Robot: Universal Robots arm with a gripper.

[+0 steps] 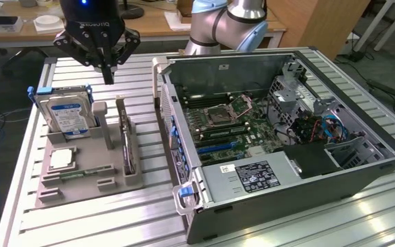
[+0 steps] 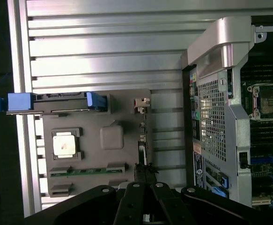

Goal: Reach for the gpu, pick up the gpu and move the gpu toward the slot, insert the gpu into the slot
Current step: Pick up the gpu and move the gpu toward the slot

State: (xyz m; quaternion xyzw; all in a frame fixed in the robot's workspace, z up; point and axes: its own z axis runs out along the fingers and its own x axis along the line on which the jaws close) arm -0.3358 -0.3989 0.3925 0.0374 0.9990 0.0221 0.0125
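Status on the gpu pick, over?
Claw shut, empty, above gray holder. Gpu upright in holder, untouched. Hard drive stands beside it, apart.

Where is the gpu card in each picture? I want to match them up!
Exterior view: the gpu stands on its edge in the gray holder, between the hard drive and the computer case.
Wrist view: the gpu is a thin dark strip seen edge-on, on the side of the gray holder nearest the computer case.
Shared landmark: the hard drive with blue side rails.
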